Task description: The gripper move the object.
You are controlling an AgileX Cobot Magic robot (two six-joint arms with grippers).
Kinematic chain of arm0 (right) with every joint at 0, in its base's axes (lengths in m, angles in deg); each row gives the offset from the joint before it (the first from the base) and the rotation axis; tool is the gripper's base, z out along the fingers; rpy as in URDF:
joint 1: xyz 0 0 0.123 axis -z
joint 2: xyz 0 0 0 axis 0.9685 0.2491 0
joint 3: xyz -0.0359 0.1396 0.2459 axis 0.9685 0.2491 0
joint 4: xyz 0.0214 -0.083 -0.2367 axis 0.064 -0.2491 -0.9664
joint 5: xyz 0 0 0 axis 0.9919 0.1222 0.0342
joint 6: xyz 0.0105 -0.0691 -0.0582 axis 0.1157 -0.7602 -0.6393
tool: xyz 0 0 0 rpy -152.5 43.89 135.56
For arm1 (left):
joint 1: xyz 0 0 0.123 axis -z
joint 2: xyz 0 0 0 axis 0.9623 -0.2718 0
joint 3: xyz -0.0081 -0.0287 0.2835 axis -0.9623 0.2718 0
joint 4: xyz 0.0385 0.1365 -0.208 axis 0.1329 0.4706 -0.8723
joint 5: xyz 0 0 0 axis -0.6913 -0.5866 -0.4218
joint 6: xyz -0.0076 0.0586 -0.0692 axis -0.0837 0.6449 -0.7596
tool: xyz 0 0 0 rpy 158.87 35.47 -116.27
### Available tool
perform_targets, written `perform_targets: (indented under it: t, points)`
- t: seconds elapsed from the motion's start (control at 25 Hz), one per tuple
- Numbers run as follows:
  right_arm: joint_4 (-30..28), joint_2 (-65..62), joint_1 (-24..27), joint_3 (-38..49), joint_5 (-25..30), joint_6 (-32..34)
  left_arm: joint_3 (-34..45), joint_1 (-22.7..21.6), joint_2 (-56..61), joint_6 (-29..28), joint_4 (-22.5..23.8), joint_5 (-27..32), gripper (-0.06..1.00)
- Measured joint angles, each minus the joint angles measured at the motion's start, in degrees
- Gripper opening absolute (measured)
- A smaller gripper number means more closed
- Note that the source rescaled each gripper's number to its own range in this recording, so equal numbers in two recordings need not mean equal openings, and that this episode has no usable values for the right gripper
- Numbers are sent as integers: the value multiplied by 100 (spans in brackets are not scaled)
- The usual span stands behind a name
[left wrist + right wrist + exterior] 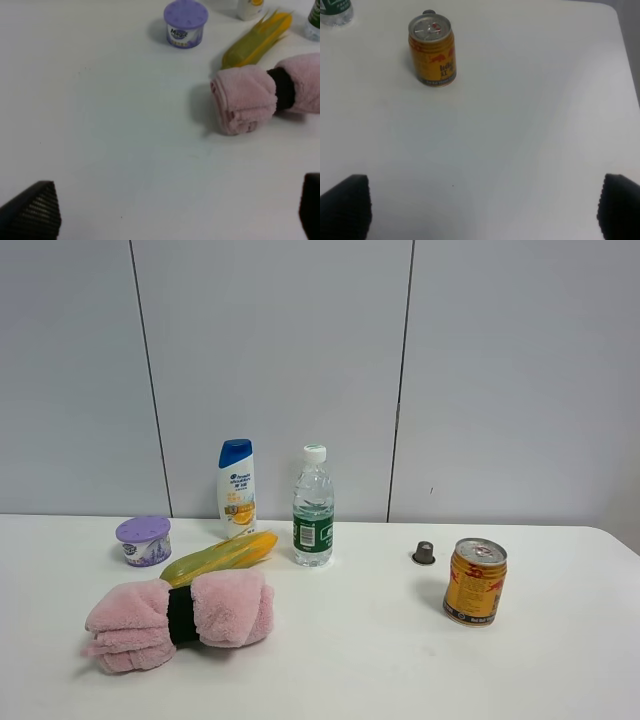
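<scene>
The object, a squat round tub [144, 540] with a dotted lavender lid and flowered white sides, stands at the table's back left. It also shows in the left wrist view [185, 23]. No gripper shows in the exterior high view. In the left wrist view the left gripper [175, 212] has its dark fingertips [35, 210] wide apart, empty, well short of the tub. In the right wrist view the right gripper [482, 205] is open and empty, with its fingertips [345, 206] at the frame corners.
A pink rolled towel [180, 618] with a dark band lies front left, a yellow-green corn cob [222, 557] behind it. A shampoo bottle [237, 487] and water bottle [313, 506] stand at the back. A small grey cap [424, 553] and gold-red can [475, 581] stand right.
</scene>
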Motion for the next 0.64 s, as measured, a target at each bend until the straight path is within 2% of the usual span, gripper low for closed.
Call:
perform_targets:
  t: [0.64]
  points:
    - [0,1,0,0,0,0,5,0,0,0,0,0,89]
